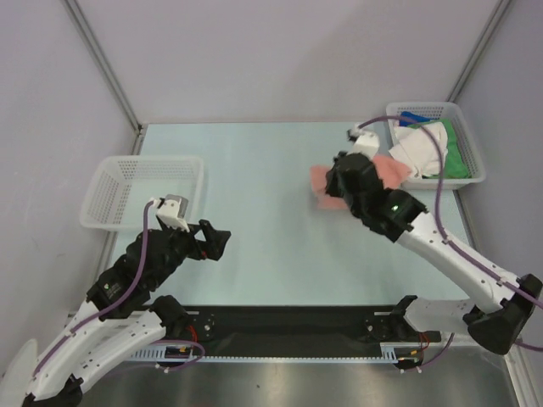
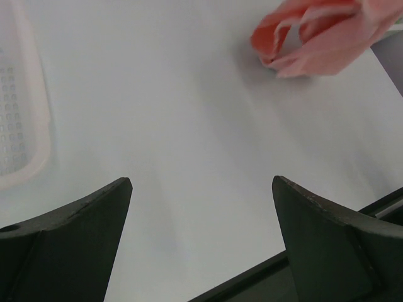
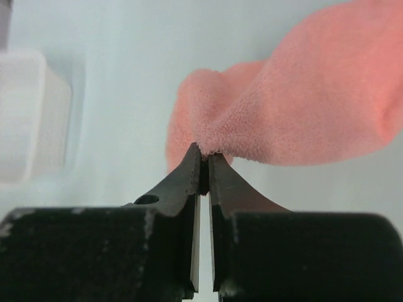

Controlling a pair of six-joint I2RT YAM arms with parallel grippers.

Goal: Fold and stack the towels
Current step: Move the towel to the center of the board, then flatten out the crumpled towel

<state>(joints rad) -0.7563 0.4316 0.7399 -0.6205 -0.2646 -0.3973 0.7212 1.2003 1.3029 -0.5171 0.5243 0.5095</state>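
Note:
A salmon pink towel [image 1: 320,181] hangs bunched over the table, right of centre. My right gripper [image 1: 338,188] holds it up. In the right wrist view that gripper [image 3: 204,157] is shut on a pinched edge of the pink towel [image 3: 302,107], which hangs in the air from the pinch. A white towel [image 1: 420,148], a green towel [image 1: 456,154] and a bit of a blue towel [image 1: 413,116] lie heaped in the right basket [image 1: 424,108]. My left gripper [image 1: 219,240] hovers open over bare table at the near left [image 2: 201,182], well away from the pink towel [image 2: 315,38].
A white perforated basket [image 1: 102,199] with nothing in it stands at the left, just beyond my left arm, and its rim [image 2: 34,119] shows in the left wrist view. Grey walls close the table's back and sides. A black rail [image 1: 297,326] runs along the near edge.

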